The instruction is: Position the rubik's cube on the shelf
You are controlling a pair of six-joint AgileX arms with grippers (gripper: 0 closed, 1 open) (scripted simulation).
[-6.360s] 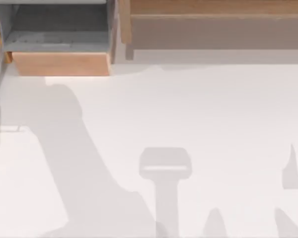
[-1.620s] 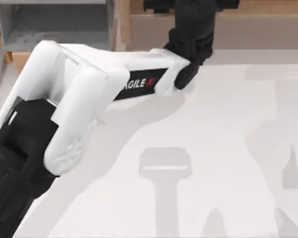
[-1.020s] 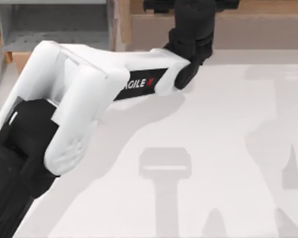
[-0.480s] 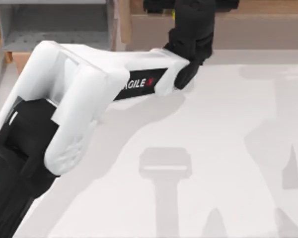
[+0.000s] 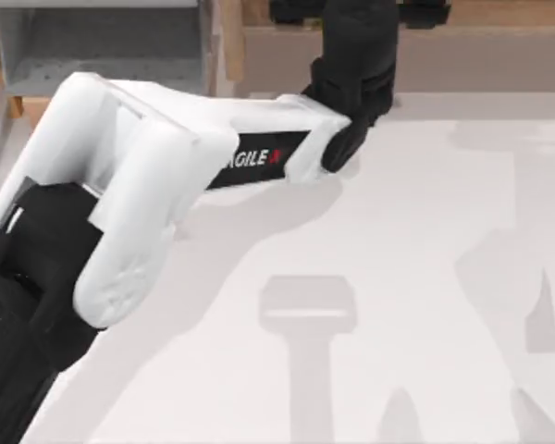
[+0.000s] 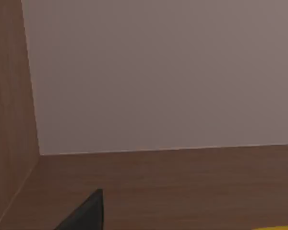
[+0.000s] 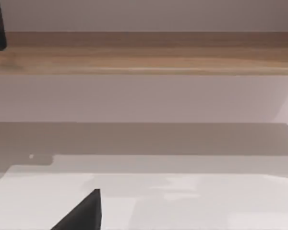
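The shelf (image 5: 462, 55), a long wooden piece with a brown top board and open, shaded space beneath it, is set along the far edge of the white surface (image 5: 425, 277); a smaller grey-lined box (image 5: 102, 55) is placed just beside the shelf's left end post. The left arm (image 5: 148, 185) is stretched from the near left corner of the surface up to the shelf, and its left end effector (image 5: 359, 11) is held over the top board, near the left post. In the left wrist view the brown board (image 6: 182, 187) and the wall behind it are seen close up, with one dark fingertip (image 6: 89, 213) and a thin yellow sliver taken to be the rubik's cube (image 6: 281, 228), low against the board. Whether the fingers are spread or pinching the cube cannot be told. The step in hand is judged to be the set-down: the cube is best lowered flat onto the board, kept back from the front edge, and released before any lift straight upward. The right arm is parked facing the shelf.
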